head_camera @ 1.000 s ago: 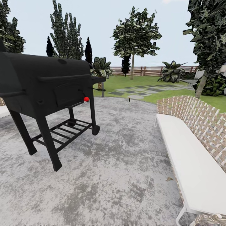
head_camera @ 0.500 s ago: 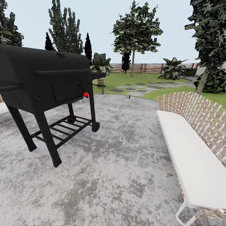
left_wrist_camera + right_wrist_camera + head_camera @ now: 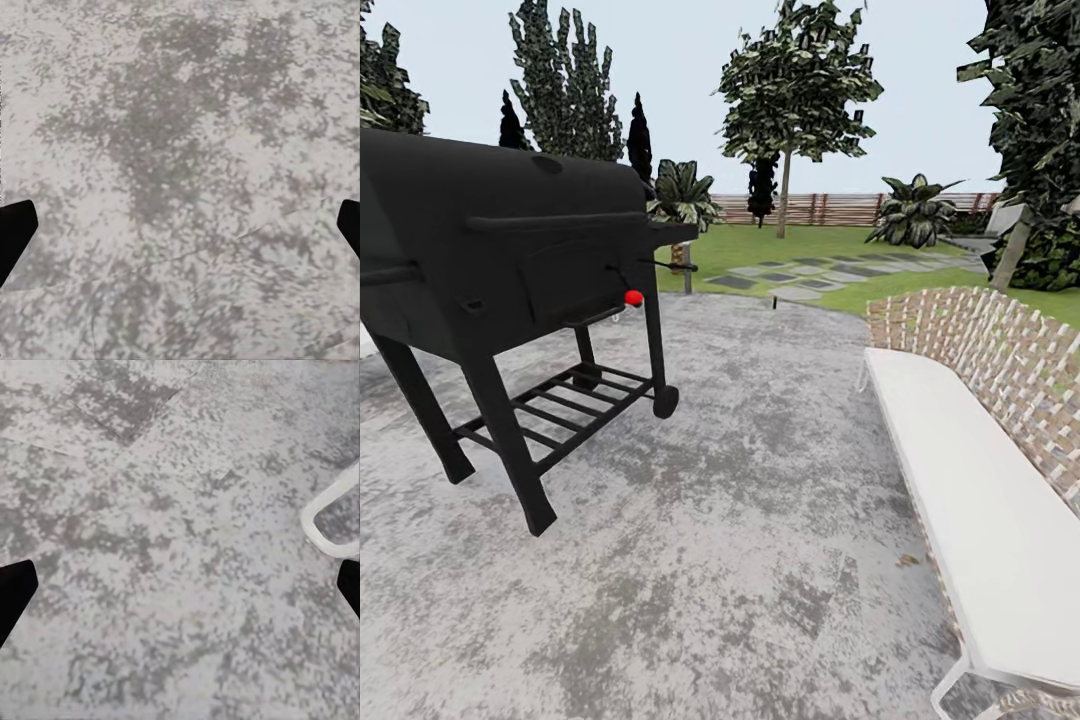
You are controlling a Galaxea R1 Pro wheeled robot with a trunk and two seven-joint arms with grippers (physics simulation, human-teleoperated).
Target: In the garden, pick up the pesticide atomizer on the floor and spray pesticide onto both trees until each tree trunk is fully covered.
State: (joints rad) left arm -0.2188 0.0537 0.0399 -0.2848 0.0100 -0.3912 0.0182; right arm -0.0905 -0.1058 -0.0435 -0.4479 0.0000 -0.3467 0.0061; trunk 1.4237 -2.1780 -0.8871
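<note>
Far across the lawn a tree with dark angular foliage rises on a pale bare trunk. At the right edge a second tree has a thicker, leaning pale trunk. The pesticide atomizer is out of view. In the left wrist view my left gripper is open over grey paving, its dark fingertips at the picture's sides. My right gripper is open too, with nothing between its fingertips.
A black grill with a red knob stands on the left of the patio. A white bench with a woven back runs along the right; its leg is near my right gripper. A wooden fence closes the lawn.
The whole head view has shifted a little, so the camera has moved: grill and bench sit slightly differently in the picture. Nothing in the scene itself has moved.
</note>
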